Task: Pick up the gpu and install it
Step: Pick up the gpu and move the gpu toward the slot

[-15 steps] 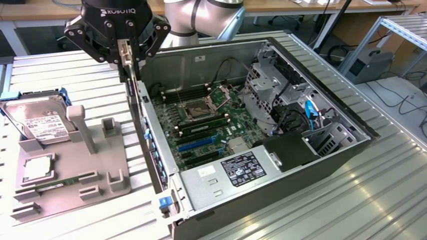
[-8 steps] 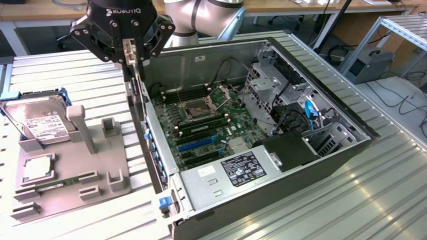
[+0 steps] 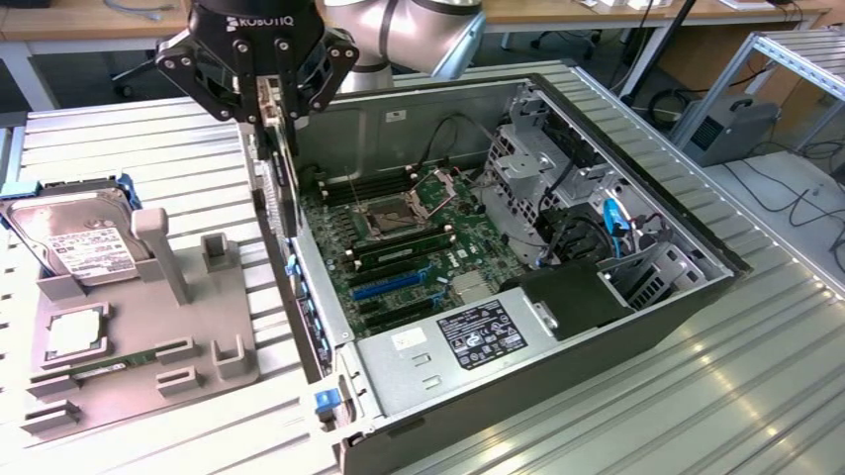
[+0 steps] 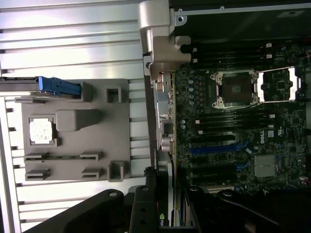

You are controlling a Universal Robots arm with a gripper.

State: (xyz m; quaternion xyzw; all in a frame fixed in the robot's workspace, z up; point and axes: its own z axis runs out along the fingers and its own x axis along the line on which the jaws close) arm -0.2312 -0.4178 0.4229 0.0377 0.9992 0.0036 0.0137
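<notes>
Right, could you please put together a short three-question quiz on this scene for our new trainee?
1. True or false: the gpu is already seated in a slot on the motherboard.
2. What stands in the blue-edged holder on the grey fixture tray? A) hard drive B) keyboard C) monitor
3. Fill in: the one long empty expansion slot that isn't black is coloured ____.
Key: 1 false, the gripper holds it edge-on over the side wall of the open computer case; 2 A; 3 blue.
</notes>
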